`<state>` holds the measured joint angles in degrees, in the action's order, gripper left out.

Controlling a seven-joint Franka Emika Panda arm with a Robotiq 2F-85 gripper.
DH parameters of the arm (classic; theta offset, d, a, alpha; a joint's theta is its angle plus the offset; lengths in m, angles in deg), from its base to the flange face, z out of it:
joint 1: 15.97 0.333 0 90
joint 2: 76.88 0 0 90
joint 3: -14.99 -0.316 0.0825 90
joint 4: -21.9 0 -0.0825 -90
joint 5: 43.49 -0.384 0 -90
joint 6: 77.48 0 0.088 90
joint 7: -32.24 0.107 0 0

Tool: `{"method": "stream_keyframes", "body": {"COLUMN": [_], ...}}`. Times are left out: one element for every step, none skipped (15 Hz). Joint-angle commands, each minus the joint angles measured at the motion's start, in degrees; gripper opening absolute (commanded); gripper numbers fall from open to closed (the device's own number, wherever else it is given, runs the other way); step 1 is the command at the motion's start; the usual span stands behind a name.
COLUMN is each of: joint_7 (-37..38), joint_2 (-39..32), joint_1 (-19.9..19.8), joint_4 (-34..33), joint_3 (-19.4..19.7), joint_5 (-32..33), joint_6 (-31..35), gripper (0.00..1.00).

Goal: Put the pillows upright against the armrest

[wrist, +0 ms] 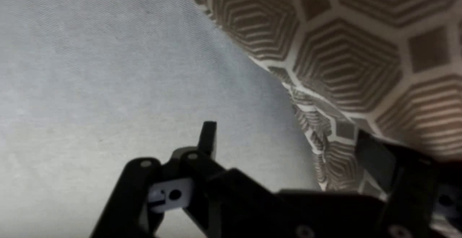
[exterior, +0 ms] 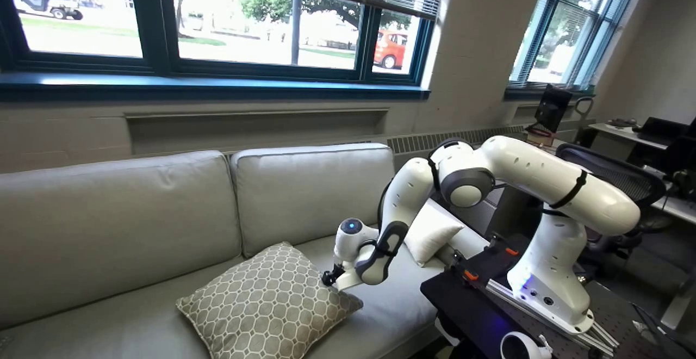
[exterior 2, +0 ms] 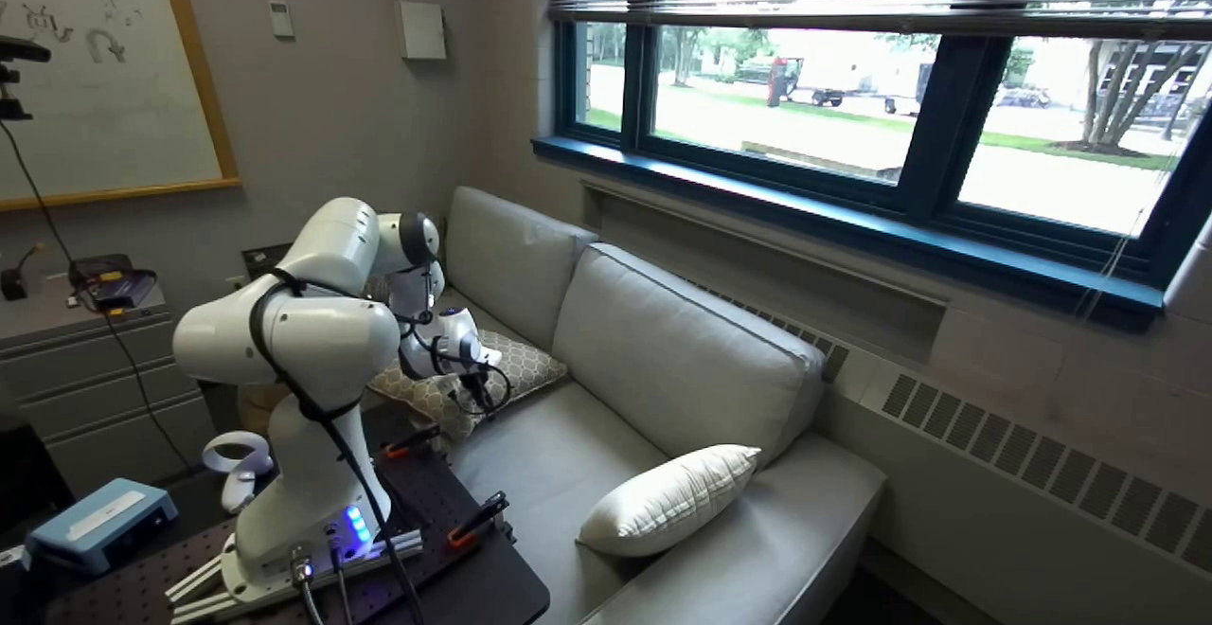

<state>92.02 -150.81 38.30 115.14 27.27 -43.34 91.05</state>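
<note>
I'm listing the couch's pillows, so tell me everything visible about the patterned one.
The patterned pillow is squarish, plump and tan with a pale lattice, and looks like fabric. It lies on the couch seat, not upright, apart from the armrest. In the wrist view the gripper is open at its edge, one finger apparently touching it.

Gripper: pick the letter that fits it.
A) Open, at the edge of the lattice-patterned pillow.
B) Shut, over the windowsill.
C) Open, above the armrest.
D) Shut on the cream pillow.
A: in the wrist view the gripper has its jaws wide apart, and the edge of the lattice-patterned pillow shows beside one of them; the cream pillow sits apart from it, by the armrest.
</note>
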Motion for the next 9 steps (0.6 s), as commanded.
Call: {"method": "stream_keyframes", "body": {"joint_7": [-10.6,-13.7,-17.0,-20.2,-23.5,-26.8,-30.1,-33.3,-36.3], "joint_2": [0.9,1.0,0.7,0.6,-0.1,-0.6,-1.1,-1.7,-2.4], "joint_1": [-9.2,-11.9,-14.7,-17.4,-20.2,-22.8,-25.4,-27.9,-30.2], "joint_4": [-2.2,-2.2,-2.7,-2.9,-3.8,-4.4,-5.0,-5.6,-6.0], "joint_3": [-8.8,-11.3,-14.0,-16.9,-19.7,-22.4,-25.2,-27.9,-30.5], "joint_5": [-1.0,-1.3,-1.5,-1.7,-2.0,-2.2,-2.7,-3.2,-3.9], "joint_6": [4.8,5.6,6.1,6.1,5.6,4.8,4.0,3.0,1.8], "gripper": [1.0,1.0,1.0,1.0,1.0,1.0,1.0,1.0,1.0]}}
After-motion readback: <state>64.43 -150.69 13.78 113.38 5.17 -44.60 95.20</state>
